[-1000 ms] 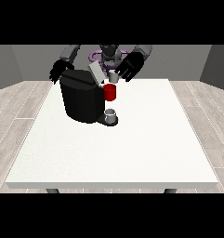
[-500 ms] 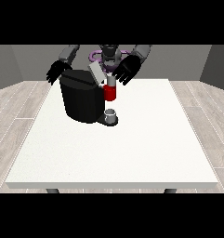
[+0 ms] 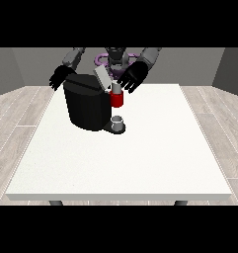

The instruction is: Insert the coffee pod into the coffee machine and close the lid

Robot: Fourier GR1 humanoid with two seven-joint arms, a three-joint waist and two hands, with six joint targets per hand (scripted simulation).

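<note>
**Hand poised at the raised lid**

The hand at the view's right [image 3: 132,77], fingers spread and holding the grey coffee pod, hovers beside the raised lid [image 3: 102,78] of the coffee machine [image 3: 87,104], upper centre, lowering the pod into the red holder. The other hand [image 3: 59,78] hangs open behind. The small grey pod shows at the top of the red holder.

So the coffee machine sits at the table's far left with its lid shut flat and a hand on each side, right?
Not quite: the lid is not shut flat. The front view shows it tilted up, open, above the coffee machine. The rest holds: the machine sits at the far left of the table, with one hand at the view's left and the other at the view's right.
</note>
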